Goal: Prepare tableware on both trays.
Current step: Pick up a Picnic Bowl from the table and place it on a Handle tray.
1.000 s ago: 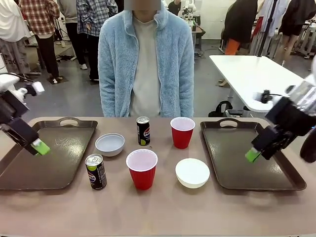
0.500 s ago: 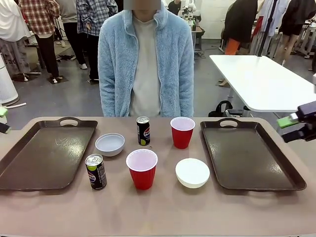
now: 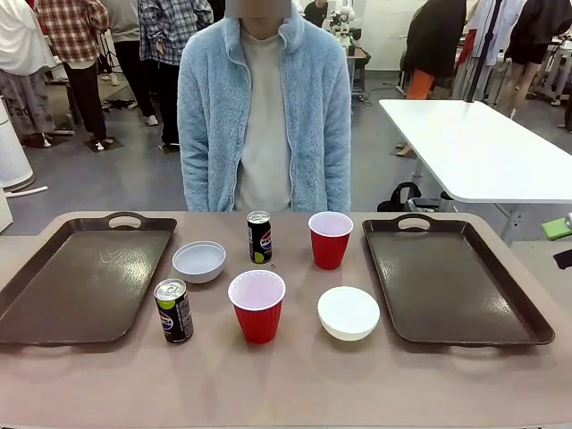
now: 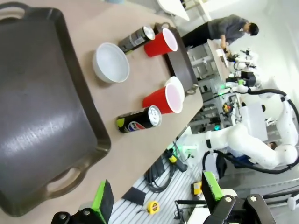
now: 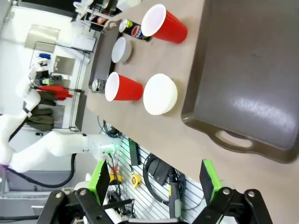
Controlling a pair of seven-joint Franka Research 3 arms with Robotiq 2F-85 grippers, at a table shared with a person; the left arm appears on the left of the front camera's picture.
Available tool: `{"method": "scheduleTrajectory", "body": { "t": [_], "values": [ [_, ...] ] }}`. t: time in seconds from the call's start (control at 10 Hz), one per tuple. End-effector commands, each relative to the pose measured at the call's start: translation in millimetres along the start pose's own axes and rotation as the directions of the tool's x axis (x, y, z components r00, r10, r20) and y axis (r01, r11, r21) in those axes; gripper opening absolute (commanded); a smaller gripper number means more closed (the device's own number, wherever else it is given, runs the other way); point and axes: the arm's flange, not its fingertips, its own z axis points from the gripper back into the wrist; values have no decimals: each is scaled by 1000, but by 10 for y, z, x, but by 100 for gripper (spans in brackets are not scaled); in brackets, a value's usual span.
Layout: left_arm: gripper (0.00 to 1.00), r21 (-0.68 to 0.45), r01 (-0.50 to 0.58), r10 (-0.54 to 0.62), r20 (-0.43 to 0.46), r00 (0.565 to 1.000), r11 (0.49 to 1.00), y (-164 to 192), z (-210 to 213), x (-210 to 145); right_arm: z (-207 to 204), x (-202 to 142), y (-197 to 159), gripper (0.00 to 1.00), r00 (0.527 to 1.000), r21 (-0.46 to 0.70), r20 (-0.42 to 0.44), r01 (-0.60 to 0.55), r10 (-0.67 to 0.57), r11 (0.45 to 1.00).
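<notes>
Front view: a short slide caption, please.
Two brown trays flank two red cups, two bowls and two cans; a person stands behind.

A long white table (image 3: 474,143) is standing on the grey floor (image 3: 134,179) at the back right, a black bag (image 3: 407,197) is lying beneath it, and people (image 3: 76,63) are standing farther off.

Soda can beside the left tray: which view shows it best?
Front view: the soda can stands whole, logo readable. Left wrist view shows it sideways; right wrist view, just its top behind a red cup.
</notes>
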Motion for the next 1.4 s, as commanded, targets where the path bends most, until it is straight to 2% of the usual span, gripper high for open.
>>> {"method": "scheduleTrajectory", "body": {
  "t": [0.0,0.2,0.3,1.3],
  "values": [
    [100,23,-18,18,-4,1000,1000,-13,35,-99,70,-204,-3,100,1000,-13,4,24,-24,1000],
    [100,90,-25,25,5,1000,996,-60,94,-209,93,-243,-32,100,1000,-18,12,0,0,1000],
    [100,17,-11,11,12,1000,1000,22,67,-44,123,-97,-37,100,1000,-10,14,17,-17,1000],
    [100,17,-11,11,12,1000,1000,22,67,-44,123,-97,-37,100,1000,-10,14,17,-17,1000]
  ]
}}
